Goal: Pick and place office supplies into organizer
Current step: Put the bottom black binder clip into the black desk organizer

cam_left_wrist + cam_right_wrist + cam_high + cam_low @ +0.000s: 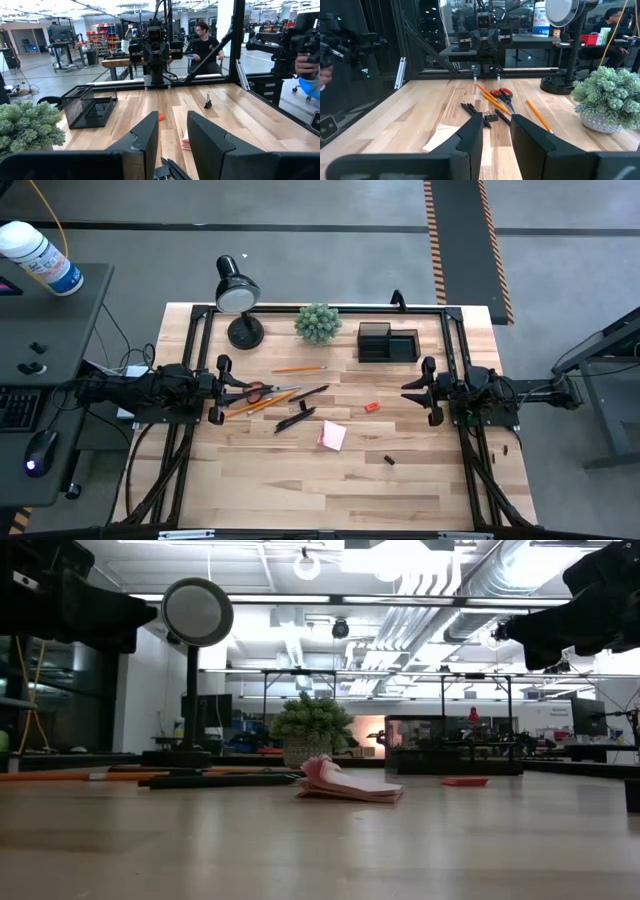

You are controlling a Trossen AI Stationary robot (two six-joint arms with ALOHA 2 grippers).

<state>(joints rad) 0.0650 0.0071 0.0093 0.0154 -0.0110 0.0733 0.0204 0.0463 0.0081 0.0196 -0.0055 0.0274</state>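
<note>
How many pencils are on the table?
3. One pencil lies alone in front of the plant; two pencils lie side by side beside the scissors. More may be hidden among the pens.

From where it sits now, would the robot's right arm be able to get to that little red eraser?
Probably yes. The red eraser lies alone on bare wood, just in front of the right hand, whose fingers stand apart. Nothing sits between them; the pink sticky-note pad lies off to the side.

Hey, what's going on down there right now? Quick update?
Left gripper and right gripper hover, jaws open, empty. Scissors, pencils, pens loose on table. Organizer unfilled. Nothing blocking.
</note>
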